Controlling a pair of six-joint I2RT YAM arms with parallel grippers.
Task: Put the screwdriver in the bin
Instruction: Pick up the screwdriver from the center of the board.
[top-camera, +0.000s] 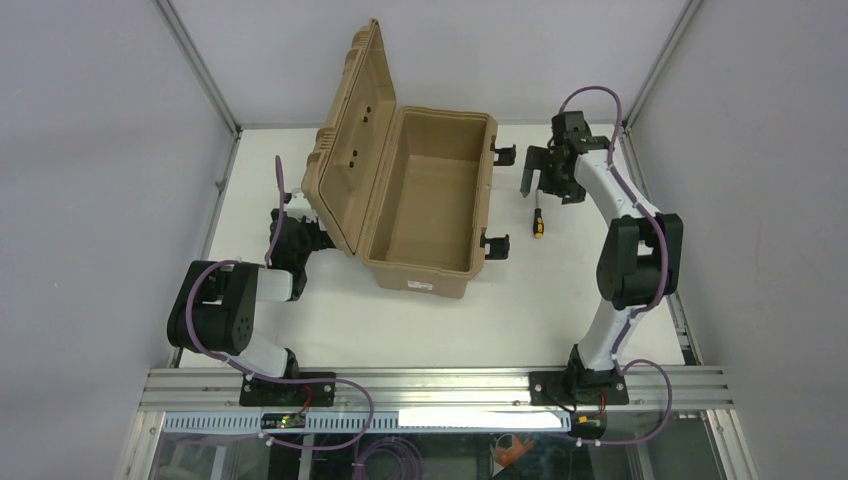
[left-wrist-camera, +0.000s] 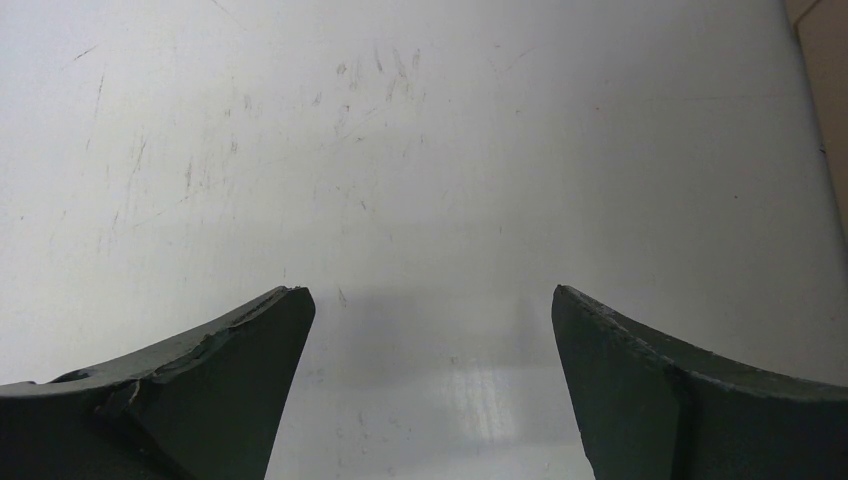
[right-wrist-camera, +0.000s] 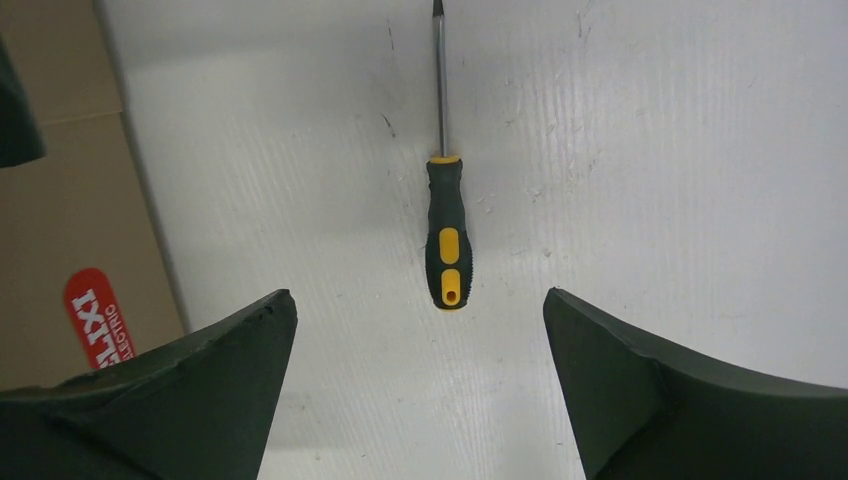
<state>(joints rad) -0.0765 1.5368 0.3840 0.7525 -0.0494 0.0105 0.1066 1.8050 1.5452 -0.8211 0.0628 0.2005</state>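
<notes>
The left end effector (left-wrist-camera: 430, 300) is wide open over the bare desk (top-camera: 520, 310), close to the left side of the bin (top-camera: 390, 275). The bin's lid stands up. The screwdriver (right-wrist-camera: 447, 240) lies flat on the desk, just right of the bin. The right end effector (right-wrist-camera: 418, 294) hangs near it, fingers spread wide, not touching it.

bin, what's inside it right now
Nothing shows inside the bin: its lid stands open and the floor and walls in view are bare. The near wall may hide a thin strip of floor. The screwdriver lies outside, on the table.
</notes>
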